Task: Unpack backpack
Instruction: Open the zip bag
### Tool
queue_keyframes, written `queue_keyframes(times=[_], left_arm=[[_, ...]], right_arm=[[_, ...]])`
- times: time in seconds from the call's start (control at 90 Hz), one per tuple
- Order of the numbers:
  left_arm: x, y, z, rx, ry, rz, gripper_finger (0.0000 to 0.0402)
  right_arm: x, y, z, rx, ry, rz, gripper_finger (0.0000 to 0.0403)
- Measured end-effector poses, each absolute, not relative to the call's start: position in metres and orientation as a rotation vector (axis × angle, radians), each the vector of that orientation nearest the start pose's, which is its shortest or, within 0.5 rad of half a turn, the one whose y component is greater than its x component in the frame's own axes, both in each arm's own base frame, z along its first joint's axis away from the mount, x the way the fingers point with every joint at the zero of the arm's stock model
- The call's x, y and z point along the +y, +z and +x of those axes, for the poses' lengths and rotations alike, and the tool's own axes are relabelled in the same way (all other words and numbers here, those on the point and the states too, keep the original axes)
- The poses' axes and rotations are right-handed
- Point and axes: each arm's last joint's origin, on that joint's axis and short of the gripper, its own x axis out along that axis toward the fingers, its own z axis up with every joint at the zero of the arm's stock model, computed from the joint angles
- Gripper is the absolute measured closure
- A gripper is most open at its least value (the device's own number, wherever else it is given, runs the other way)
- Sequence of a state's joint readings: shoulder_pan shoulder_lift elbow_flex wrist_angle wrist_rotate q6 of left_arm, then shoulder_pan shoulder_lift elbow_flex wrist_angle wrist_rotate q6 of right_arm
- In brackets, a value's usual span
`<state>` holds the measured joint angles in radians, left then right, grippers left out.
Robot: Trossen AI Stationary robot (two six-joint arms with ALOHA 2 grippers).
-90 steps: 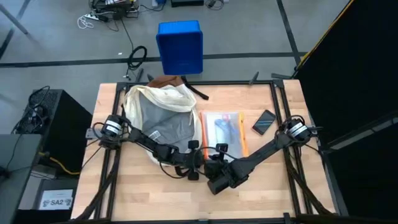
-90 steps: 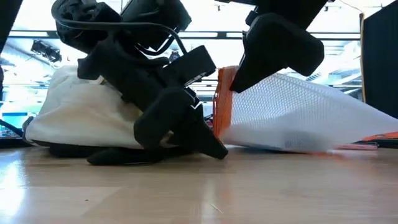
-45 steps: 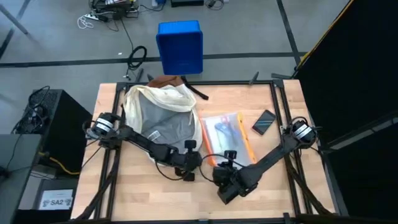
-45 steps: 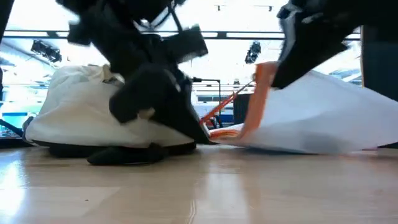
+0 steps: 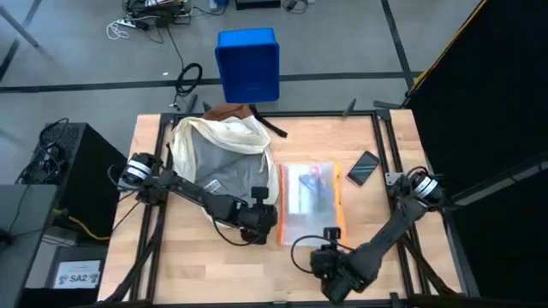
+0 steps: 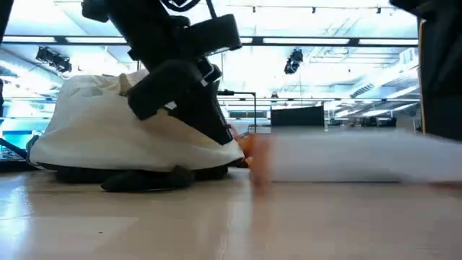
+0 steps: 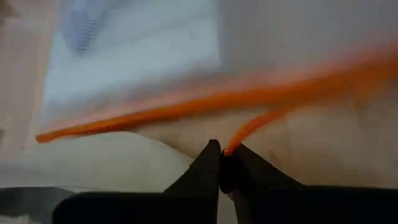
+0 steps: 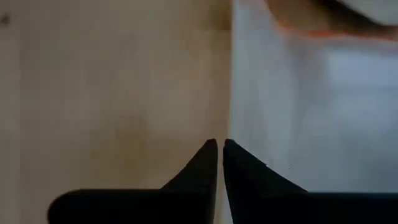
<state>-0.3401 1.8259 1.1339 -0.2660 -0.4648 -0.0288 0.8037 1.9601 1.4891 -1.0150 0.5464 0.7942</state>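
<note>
The cream-white backpack lies on its side at the table's far left, seen in the low view as a pale mound. To its right a clear orange-edged zip pouch lies flat on the table; it is blurred in the low view. My left gripper sits between the backpack and the pouch's left edge, shut on a thin orange cord. My right gripper is just past the pouch's near end, by the table's near edge. It is shut with nothing between its fingers, and the pouch's edge is beside it. My left gripper pinches a thin orange cord between its two fingertips. The cord runs from the fingertips to the pouch's orange long edge. The fingers come slanting down from the table's left. The pouch lies on the table.
A dark phone lies right of the pouch near the right rail. A blue bin stands on the floor beyond the far edge. Bare wood lies along the near left of the table.
My right gripper has drawn back toward the table's near edge and no longer holds the pouch. The pouch's near end, raised a second ago, has dropped, and the pouch now lies flat and reaches farther toward the near edge. My left gripper stays on the cord.
</note>
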Motion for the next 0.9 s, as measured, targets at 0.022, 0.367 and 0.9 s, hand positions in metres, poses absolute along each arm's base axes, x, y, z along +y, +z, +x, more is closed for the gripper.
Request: queue_keyframes(times=[0.022,0.367,0.9], left_arm=[[-0.111,0.173,0.351,0.874,0.127,0.346,0.0401],[-0.115,0.184,0.36,0.804,0.086,0.353,0.0401],[-0.126,0.229,0.374,0.766,0.056,0.429,0.0401]], right_arm=[[0.258,0.198,0.269,1.106,-0.259,-0.232,0.0403],[0.256,0.203,0.289,0.893,-0.313,-0.247,0.0375],[0.262,0.16,0.336,0.706,-0.321,-0.428,0.0187]])
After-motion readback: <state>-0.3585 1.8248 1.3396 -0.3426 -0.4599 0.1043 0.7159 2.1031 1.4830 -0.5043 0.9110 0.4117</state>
